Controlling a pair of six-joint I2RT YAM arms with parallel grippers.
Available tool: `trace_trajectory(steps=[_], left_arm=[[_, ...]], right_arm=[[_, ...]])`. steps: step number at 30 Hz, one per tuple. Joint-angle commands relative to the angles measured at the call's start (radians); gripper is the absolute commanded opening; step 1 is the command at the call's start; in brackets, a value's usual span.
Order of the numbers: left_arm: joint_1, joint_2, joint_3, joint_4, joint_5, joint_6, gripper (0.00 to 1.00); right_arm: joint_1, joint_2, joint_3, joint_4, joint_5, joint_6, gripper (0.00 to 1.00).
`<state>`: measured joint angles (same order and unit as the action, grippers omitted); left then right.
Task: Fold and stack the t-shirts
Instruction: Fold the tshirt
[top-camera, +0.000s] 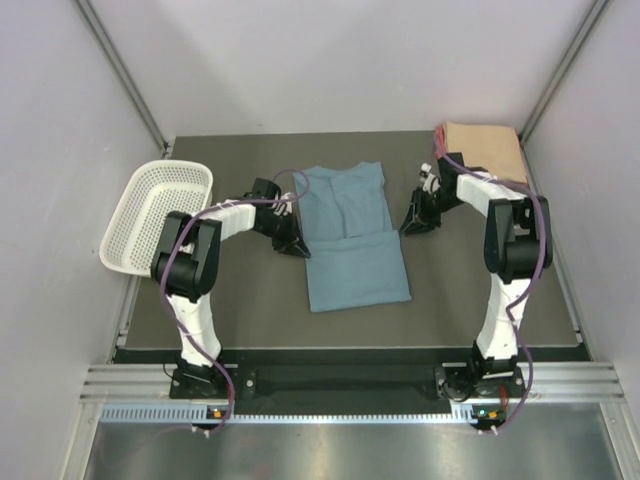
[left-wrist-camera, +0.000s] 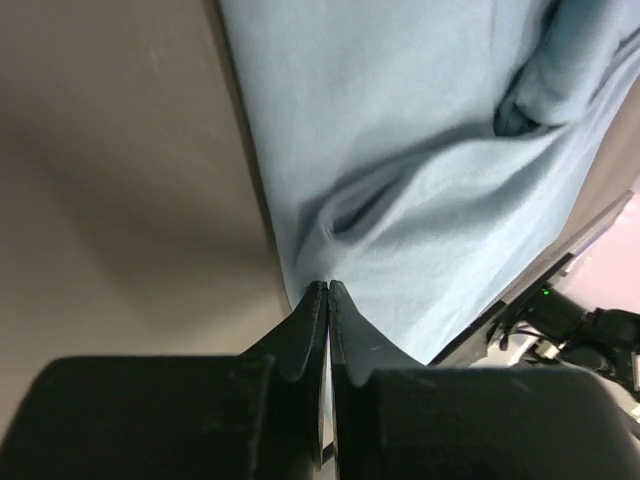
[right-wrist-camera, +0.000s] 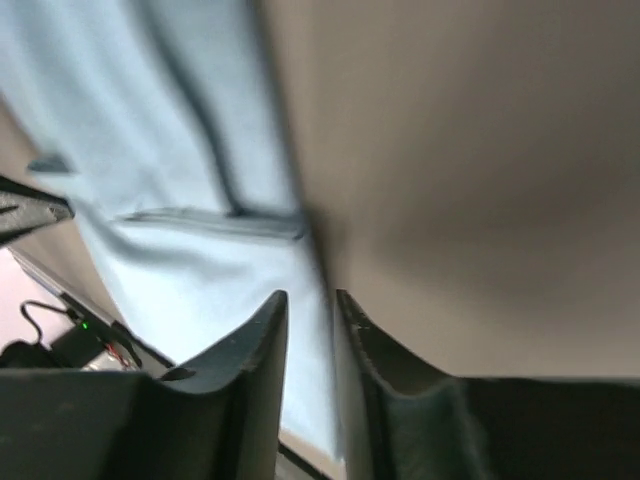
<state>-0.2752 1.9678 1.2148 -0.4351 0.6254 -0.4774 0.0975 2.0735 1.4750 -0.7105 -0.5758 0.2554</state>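
Sitting at the left edge of the bench (top-camera: 230, 310), the white mesh basket (top-camera: 140, 215) is hanging partly over that side, well apart from the work. To its right, the left pincer (left-wrist-camera: 328, 291) is pressing its closed tips against the left border of the blue-grey t-shirt (top-camera: 352, 250). I cannot tell whether any cloth is actually caught between the tips. The shirt is lying flat in the middle of the bench, with a fold line running across it. Across the shirt, the right pincer (right-wrist-camera: 310, 305) is hovering just beside the right border, its jaws standing a narrow way apart with nothing clamped in them. In the far right corner a peach t-shirt (top-camera: 485, 150) is lying folded as a flat rectangle.

The step in hand is looking like the next fold of the blue-grey shirt. Doing it well is meaning both pincers taking the same layers at matching points on opposite borders, then lifting only enough to clear the cloth. They should be carrying the fold straight so the edges are meeting squarely. The right one is needing a firm bite first, or the shirt is likely to be skewing.
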Motion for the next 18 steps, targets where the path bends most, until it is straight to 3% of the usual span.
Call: trace_trajectory(steps=[1, 5, 9, 14, 15, 18], left_arm=[[-0.03, -0.115, 0.015, -0.057, -0.034, 0.045, 0.06], [-0.041, -0.153, 0.054, -0.001, 0.032, -0.033, 0.07], [-0.041, -0.084, 0.097, 0.027, 0.053, -0.072, 0.05], [-0.036, 0.034, 0.117, 0.044, 0.031, -0.06, 0.03], [-0.036, 0.046, 0.117, 0.033, 0.014, -0.055, 0.02], [-0.038, 0.063, 0.083, 0.059, 0.008, -0.058, 0.02]], right_arm=[[0.048, -0.168, 0.033, -0.066, 0.026, -0.042, 0.27], [0.201, -0.194, -0.002, -0.058, -0.076, -0.019, 0.31], [0.339, -0.144, -0.005, -0.011, -0.153, -0.007, 0.31], [0.47, -0.113, -0.034, 0.117, -0.256, 0.048, 0.19], [0.482, -0.113, -0.045, 0.158, -0.263, 0.074, 0.12], [0.53, -0.119, -0.1, 0.238, -0.288, 0.134, 0.08]])
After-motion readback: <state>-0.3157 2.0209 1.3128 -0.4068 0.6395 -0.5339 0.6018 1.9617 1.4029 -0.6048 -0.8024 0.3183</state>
